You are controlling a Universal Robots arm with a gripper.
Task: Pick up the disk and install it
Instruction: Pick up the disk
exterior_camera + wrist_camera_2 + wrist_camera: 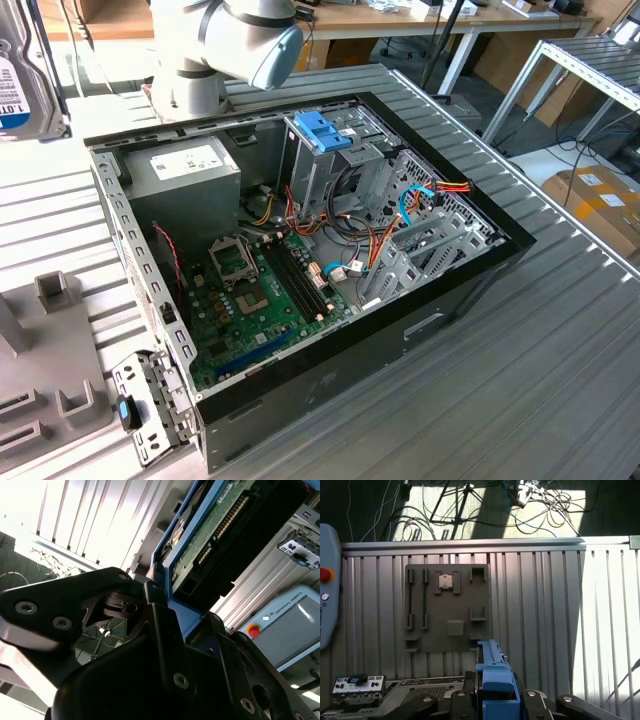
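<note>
The disk is seen at the exterior view's left edge, at about ten o'clock from the open computer case. Its silver face with a white label is turned toward the camera. Most of it is cut off by that edge, so what holds it there cannot be made out. The arm is seen at twelve o'clock from the case. A blue handle on a grey cage is placed toward twelve o'clock inside the case. A grey plate is laid on the ribbed surface at about eight o'clock from the case.

In the second wrist view the disk is held by the gripper. Its light-blue rail is clamped between the black fingers, which are closed onto it. The green circuit-board side is shown, and the far end of the disk is cut off by the picture's edge. A teach pendant is seen beyond it, partly cut off.

In the first wrist view the disk is seen edge-on, so little more than its blue rail end can be made out. It is flanked on both sides by the gripper. The grey plate is seen beyond on the surface, with a small chip seated in it. Cables are spread on the floor past the surface's edge.
</note>
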